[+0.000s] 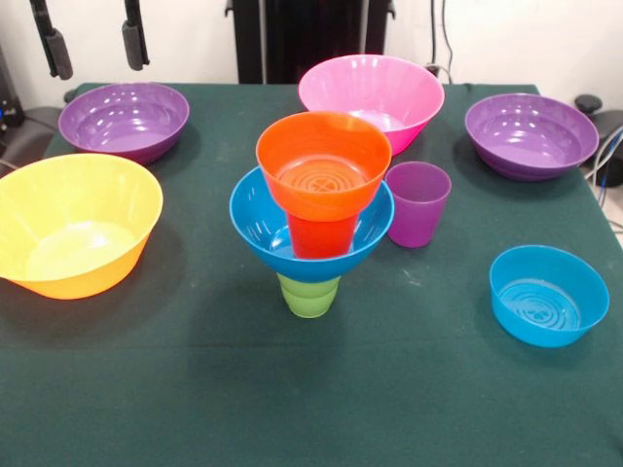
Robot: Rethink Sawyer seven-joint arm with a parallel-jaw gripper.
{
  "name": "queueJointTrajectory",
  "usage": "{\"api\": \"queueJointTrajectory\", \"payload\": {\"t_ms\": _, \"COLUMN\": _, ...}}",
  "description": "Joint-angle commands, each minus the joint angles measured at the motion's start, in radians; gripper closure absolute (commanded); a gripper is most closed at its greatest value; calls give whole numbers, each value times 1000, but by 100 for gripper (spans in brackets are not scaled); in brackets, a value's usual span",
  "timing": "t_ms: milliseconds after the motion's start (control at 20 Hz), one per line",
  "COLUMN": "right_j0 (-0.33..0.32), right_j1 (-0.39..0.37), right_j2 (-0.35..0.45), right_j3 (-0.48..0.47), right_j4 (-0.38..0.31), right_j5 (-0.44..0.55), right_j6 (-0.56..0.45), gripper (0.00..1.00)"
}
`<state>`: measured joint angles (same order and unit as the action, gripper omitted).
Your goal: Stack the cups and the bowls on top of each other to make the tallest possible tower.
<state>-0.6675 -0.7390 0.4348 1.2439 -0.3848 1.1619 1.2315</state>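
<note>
The gripper (92, 41) hangs at the far left, above the table's back edge, with only its two black fingers (54, 44) showing; they are spread well apart and hold nothing.

On the green tablecloth (311, 389), at the left edge, sits the large yellow-orange bowl (73, 224), upright and empty. Behind it, at the far left, is one wide purple bowl (124, 119), also upright, just below the gripper in the picture.

In the middle stands the tower (313, 209). Its base is the green cup (310, 295), which rests on the cloth. On that sits the medium blue bowl (255, 226), opening upward. Inside the blue bowl stands the red cup (321, 235), and on top of the cup is the small orange bowl (323, 161), also opening upward, with ridged rings on its floor. The stack looks upright.

Just to the right of the tower, near the blue bowl's rim, stands the purple cup (419, 202), upright on the cloth. Whether it touches the bowl cannot be told. Behind the tower, at the far side, is the large pink bowl (372, 92).

At the far right sits the second wide purple bowl (531, 134). Nearer, at the right, the small shallow blue bowl (548, 295) rests alone, well apart from the tower.
</note>
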Motion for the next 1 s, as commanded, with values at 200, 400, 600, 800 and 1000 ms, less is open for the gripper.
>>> {"api": "queueJointTrajectory", "payload": {"t_ms": 200, "right_j0": 13, "right_j1": 31, "right_j2": 46, "right_j3": 100, "right_j4": -81, "right_j5": 28, "right_j6": -229, "gripper": 0}}
{"api": "queueJointTrajectory", "payload": {"t_ms": 400, "right_j0": -3, "right_j1": 31, "right_j2": 57, "right_j3": 113, "right_j4": -78, "right_j5": 12, "right_j6": -247, "gripper": 0}}
{"api": "queueJointTrajectory", "payload": {"t_ms": 600, "right_j0": -5, "right_j1": 30, "right_j2": 64, "right_j3": 116, "right_j4": -78, "right_j5": 13, "right_j6": -250, "gripper": 0}}
{"api": "queueJointTrajectory", "payload": {"t_ms": 800, "right_j0": 7, "right_j1": 46, "right_j2": 52, "right_j3": 113, "right_j4": -101, "right_j5": -1, "right_j6": -227, "gripper": 0}}
{"api": "queueJointTrajectory", "payload": {"t_ms": 1000, "right_j0": 7, "right_j1": 48, "right_j2": 50, "right_j3": 136, "right_j4": -98, "right_j5": -49, "right_j6": -190, "gripper": 0}}
